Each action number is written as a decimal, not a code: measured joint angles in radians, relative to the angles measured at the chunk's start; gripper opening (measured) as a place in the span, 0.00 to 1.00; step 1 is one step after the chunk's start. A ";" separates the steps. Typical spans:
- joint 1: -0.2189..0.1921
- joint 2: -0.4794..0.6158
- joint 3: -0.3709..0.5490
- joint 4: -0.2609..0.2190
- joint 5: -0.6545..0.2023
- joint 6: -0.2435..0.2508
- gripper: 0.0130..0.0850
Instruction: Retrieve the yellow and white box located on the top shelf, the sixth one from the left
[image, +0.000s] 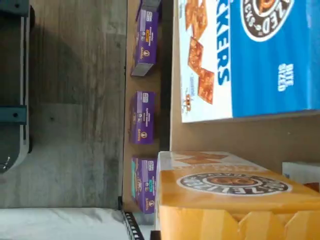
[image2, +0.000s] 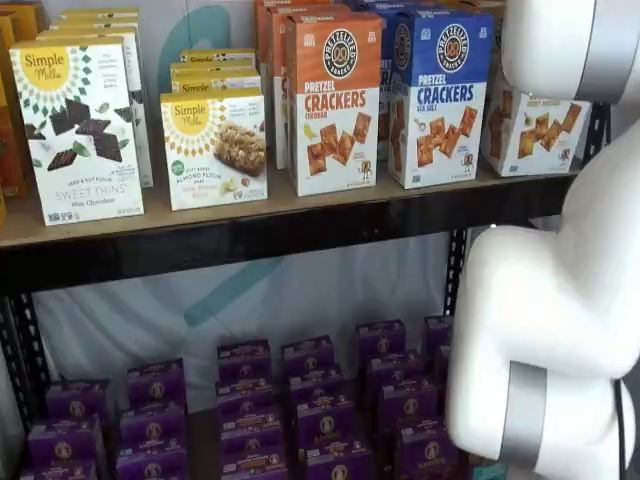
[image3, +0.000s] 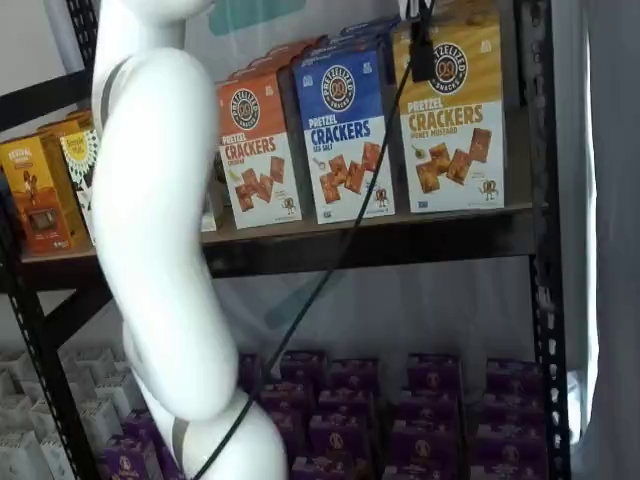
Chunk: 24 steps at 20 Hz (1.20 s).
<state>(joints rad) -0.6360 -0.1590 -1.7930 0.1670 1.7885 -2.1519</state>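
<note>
Tall yellow-and-white cracker carton (image3: 449, 115) stands upright at right end of tan wooden top shelf (image3: 380, 225), blue carton (image3: 345, 130) at its 9 o'clock. Black gripper fingers (image3: 422, 55) hang at its top; grip state can't tell.

White arm (image3: 160, 230) rises in a tall curve through a shelf view; bulky joint segments (image2: 545, 330) fill the right side of a shelf view. Pincer fingers not discernible in the latter.
</note>
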 joint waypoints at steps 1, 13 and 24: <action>-0.007 -0.007 0.004 0.001 0.005 -0.007 0.67; -0.095 -0.113 0.069 0.054 0.110 -0.058 0.67; -0.060 -0.336 0.292 0.009 0.078 -0.048 0.67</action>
<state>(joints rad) -0.6958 -0.4946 -1.5012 0.1760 1.8667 -2.1996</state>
